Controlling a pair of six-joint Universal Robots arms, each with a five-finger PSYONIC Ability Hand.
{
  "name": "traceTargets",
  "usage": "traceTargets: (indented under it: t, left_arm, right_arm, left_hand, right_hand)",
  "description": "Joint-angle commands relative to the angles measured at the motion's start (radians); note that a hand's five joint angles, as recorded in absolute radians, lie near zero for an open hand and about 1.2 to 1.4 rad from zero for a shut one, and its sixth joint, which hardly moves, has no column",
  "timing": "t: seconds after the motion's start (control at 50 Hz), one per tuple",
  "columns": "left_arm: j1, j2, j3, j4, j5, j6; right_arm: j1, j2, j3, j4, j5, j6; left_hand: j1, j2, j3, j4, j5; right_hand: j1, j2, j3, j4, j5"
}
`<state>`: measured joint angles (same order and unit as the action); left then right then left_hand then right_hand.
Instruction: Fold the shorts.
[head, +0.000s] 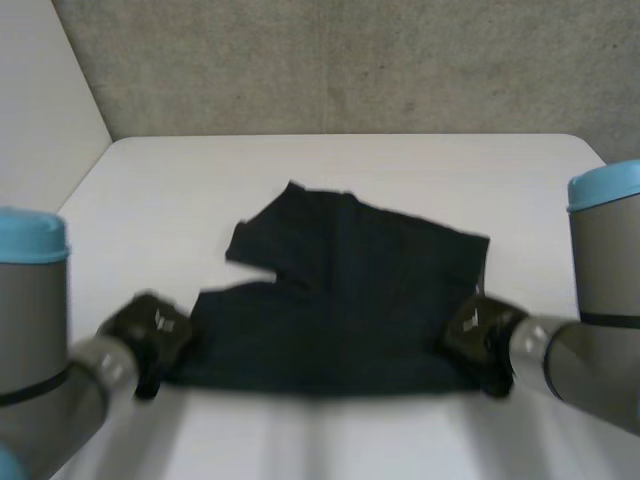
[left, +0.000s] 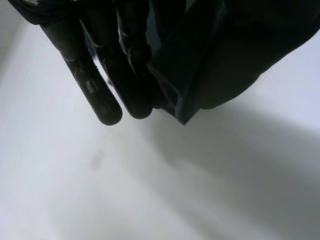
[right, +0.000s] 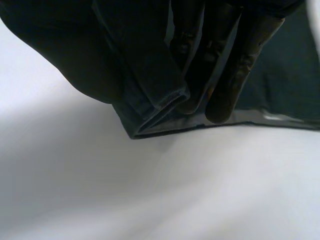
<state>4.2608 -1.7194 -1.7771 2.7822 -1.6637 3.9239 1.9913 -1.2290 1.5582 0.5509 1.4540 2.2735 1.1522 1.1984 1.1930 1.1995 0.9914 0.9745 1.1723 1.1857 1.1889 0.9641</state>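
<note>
Closest in, the left hand (head: 150, 330) and the right hand (head: 480, 332) sit at the two near corners of the dark shorts (head: 340, 290), one at each end of the near edge, which looks like the start of a fold carried away from the robot. In the left wrist view the fingers (left: 107, 107) point down towards the bench (head: 170, 180), and the corner of the cloth hangs pressed against them, clear of the surface with its shadow below. I judge this hand to be grasping the shorts, with the thumb pressing the fabric against the fingers. In the right wrist view the fingers (right: 222, 105) lie against the back of a thick, doubled edge of the cloth, whose corner is likewise raised off the bench, so this hand also appears clamped on the shorts. Holding both corners level keeps the near edge taut and straight, so the fold line should come out even. Farther out, the rest of the garment lies flat on the middle of the bench, with a notch in its left side and a lobe of cloth reaching towards the far left. Beyond it are bare white bench and then a grey wall (head: 350, 70).
</note>
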Motion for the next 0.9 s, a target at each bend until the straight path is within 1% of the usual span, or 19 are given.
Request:
traceTargets:
  t: [0.02,0.1,0.14,0.22,0.26,0.28,0.3,0.36,0.44,0.5,0.52,0.56,0.58,0.6,0.62,0.7,0.76,0.86,0.9]
  left_arm:
    - [0.039,0.109,0.013,-0.110,0.096,0.196]
    - [0.037,0.014,0.103,0.077,0.098,0.178]
    - [0.016,-0.090,0.192,0.190,0.091,0.164]
    - [-0.054,-0.279,0.387,0.337,0.076,0.152]
    - [-0.073,-0.363,0.480,0.376,0.053,0.152]
    - [-0.082,-0.406,0.529,0.393,0.036,0.152]
    - [-0.091,-0.486,0.630,0.414,-0.002,0.153]
    - [-0.104,-0.638,0.827,0.427,-0.053,0.152]
    - [-0.124,-0.799,1.037,0.450,-0.045,0.153]
    - [-0.130,-0.884,1.133,0.487,-0.041,0.155]
    - [-0.130,-0.931,1.181,0.523,-0.041,0.155]
    - [-0.133,-0.963,1.208,0.565,-0.037,0.153]
    - [-0.136,-0.976,1.211,0.586,-0.037,0.149]
    - [-0.150,-0.988,1.206,0.626,-0.030,0.147]
    - [-0.156,-0.990,1.200,0.645,-0.019,0.146]
    - [-0.170,-0.980,1.144,0.704,0.048,0.140]
    - [-0.179,-0.944,1.079,0.718,0.055,0.127]
    - [-0.168,-0.812,0.946,0.715,0.051,0.060]
    - [-0.156,-0.739,0.859,0.706,0.056,-0.018]
  right_arm:
    - [-0.049,-0.078,0.014,0.150,-0.182,-0.062]
    - [-0.085,-0.046,-0.064,0.126,-0.207,0.056]
    - [-0.086,0.023,-0.115,0.080,-0.190,0.122]
    - [-0.085,0.085,-0.179,-0.003,-0.126,0.195]
    - [-0.082,0.097,-0.199,-0.041,-0.087,0.215]
    - [-0.080,0.120,-0.223,-0.089,-0.046,0.236]
    - [-0.078,0.135,-0.236,-0.118,-0.026,0.245]
    - [-0.078,0.186,-0.276,-0.227,0.049,0.256]
    - [-0.077,0.244,-0.305,-0.334,0.135,0.248]
    - [-0.075,0.293,-0.328,-0.429,0.152,0.250]
    - [-0.075,0.304,-0.329,-0.455,0.151,0.247]
    - [-0.075,0.325,-0.329,-0.512,0.152,0.244]
    - [-0.075,0.356,-0.329,-0.555,0.160,0.238]
    - [-0.075,0.371,-0.331,-0.571,0.164,0.235]
    - [-0.075,0.382,-0.333,-0.580,0.170,0.228]
    - [-0.078,0.372,-0.325,-0.589,0.230,0.239]
    - [-0.082,0.304,-0.299,-0.614,0.261,0.293]
    - [-0.088,0.160,-0.195,-0.696,0.227,0.408]
    - [-0.089,0.079,-0.140,-0.709,0.189,0.452]
  left_hand:
    - [0.244,0.198,0.203,0.197,0.230]
    - [0.244,0.198,0.203,0.197,0.230]
    - [0.244,0.198,0.203,0.197,0.230]
    - [0.244,0.198,0.203,0.197,0.230]
    - [0.244,0.198,0.203,0.197,0.230]
    - [0.244,0.198,0.203,0.197,0.230]
    - [0.244,0.198,0.203,0.197,0.230]
    - [0.244,0.198,0.203,0.197,0.230]
    - [0.244,0.198,0.203,0.197,0.230]
    - [0.244,0.198,0.203,0.197,0.230]
    - [0.244,0.198,0.203,0.197,0.230]
    - [0.244,0.198,0.203,0.197,0.230]
    - [0.021,-0.026,-0.020,-0.027,0.007]
    - [-0.653,-0.699,-0.694,-0.700,-0.667]
    - [-0.965,-1.011,-1.006,-1.012,-0.979]
    - [-0.978,-1.024,-1.018,-1.025,-0.991]
    - [-0.978,-1.024,-1.018,-1.025,-0.991]
    - [-0.978,-1.024,-1.018,-1.025,-0.991]
    - [-0.978,-1.024,-1.018,-1.025,-0.991]
  right_hand:
    - [0.422,0.224,0.211,0.207,0.258]
    - [0.422,0.224,0.211,0.207,0.258]
    - [0.422,0.224,0.211,0.207,0.258]
    - [0.422,0.224,0.211,0.207,0.258]
    - [0.422,0.224,0.211,0.207,0.258]
    - [0.422,0.224,0.211,0.207,0.258]
    - [0.422,0.224,0.211,0.207,0.258]
    - [0.422,0.224,0.211,0.207,0.258]
    - [0.422,0.224,0.211,0.207,0.258]
    - [0.422,0.224,0.211,0.207,0.258]
    - [0.333,0.135,0.122,0.118,0.169]
    - [-0.200,-0.397,-0.411,-0.414,-0.364]
    - [-0.711,-0.909,-0.922,-0.926,-0.875]
    - [-0.800,-0.998,-1.011,-1.014,-0.964]
    - [-0.800,-0.998,-1.011,-1.014,-0.964]
    - [-0.800,-0.998,-1.011,-1.014,-0.964]
    - [-0.800,-0.998,-1.011,-1.014,-0.964]
    - [-0.800,-0.998,-1.011,-1.014,-0.964]
    - [-0.800,-0.998,-1.011,-1.014,-0.964]
